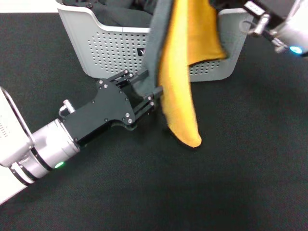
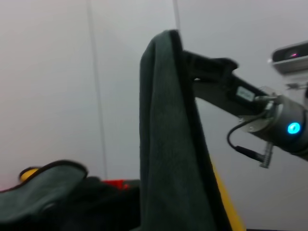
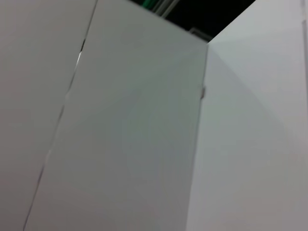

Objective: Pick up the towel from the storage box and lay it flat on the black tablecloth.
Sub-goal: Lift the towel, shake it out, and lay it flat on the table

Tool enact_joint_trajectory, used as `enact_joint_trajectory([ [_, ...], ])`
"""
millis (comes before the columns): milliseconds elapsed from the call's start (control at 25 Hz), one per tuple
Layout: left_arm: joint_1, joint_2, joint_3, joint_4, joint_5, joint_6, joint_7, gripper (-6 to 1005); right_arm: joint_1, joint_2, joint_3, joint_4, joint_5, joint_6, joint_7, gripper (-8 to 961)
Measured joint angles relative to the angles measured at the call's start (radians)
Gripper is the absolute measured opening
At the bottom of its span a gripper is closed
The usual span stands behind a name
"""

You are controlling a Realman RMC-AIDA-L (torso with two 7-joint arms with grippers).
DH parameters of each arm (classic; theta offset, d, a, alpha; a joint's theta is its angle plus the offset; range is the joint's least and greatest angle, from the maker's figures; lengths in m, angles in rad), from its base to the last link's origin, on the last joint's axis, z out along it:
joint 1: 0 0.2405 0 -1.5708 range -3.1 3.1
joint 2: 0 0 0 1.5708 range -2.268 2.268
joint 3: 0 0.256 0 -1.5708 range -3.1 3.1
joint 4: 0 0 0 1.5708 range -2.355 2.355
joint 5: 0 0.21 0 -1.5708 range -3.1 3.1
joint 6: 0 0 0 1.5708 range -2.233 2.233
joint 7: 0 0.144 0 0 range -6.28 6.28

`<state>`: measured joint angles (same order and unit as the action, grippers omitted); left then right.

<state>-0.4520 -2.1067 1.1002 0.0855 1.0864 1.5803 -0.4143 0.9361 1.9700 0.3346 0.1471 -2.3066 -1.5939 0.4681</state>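
Note:
A towel, yellow on one side and dark grey on the other, hangs in front of the light grey storage box, above the black tablecloth. Its lower tip hangs free just above the cloth. My left gripper is low beside the box, its fingers part open around the towel's grey edge about halfway up. In the left wrist view my right gripper is shut on the towel's top, holding it up. In the head view the right wrist shows, at the top right.
Dark cloth lies inside the box. The left wrist view shows more grey and yellow cloth and something red low down. The right wrist view shows only white wall panels. Black tablecloth spreads in front of and beside the box.

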Motion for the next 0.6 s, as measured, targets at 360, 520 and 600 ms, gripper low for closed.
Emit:
enact_joint_trajectory([
  [360, -0.007, -0.002, 0.000, -0.038, -0.116, -0.032, 0.000, 479, 0.080, 0.050, -0.046, -0.078, -0.007, 0.039, -0.009, 29],
  [520, -0.005, -0.003, 0.001, -0.039, -0.128, -0.040, 0.003, 478, 0.083, 0.051, -0.045, -0.080, -0.002, 0.040, -0.024, 29],
  [600, -0.005, -0.003, 0.005, -0.039, -0.126, -0.053, 0.005, 478, 0.082, 0.050, -0.040, -0.080, 0.003, 0.037, -0.031, 30],
])
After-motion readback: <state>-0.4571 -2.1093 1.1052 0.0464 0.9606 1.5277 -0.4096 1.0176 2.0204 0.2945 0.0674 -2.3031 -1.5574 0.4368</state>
